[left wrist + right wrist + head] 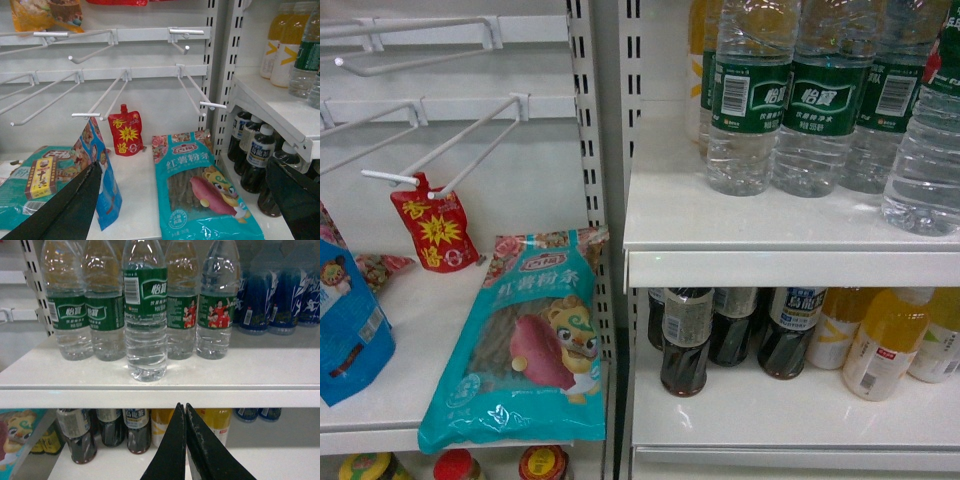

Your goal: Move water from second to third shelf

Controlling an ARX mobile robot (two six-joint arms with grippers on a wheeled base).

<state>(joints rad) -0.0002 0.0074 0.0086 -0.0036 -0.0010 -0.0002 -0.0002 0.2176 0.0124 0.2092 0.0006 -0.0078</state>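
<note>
Several clear ribbed water bottles point(825, 110) with dark green labels stand on the upper white shelf point(720, 265) at the right of the head view. In the right wrist view one water bottle point(145, 315) stands in front of the row, near the shelf edge point(160, 396). My right gripper point(185, 407) is shut and empty. Its tips are just below that shelf edge, under the front bottle. My left gripper point(182, 167) is open wide over the left bay, holding nothing. Neither gripper shows in the head view.
Dark tea bottles point(685, 340) and yellow drink bottles point(885, 340) fill the shelf below the water. Blue bottles point(272, 300) stand right of the water. In the left bay lie a teal noodle bag point(525, 340) and a red pouch point(432, 225), under white peg hooks point(450, 150).
</note>
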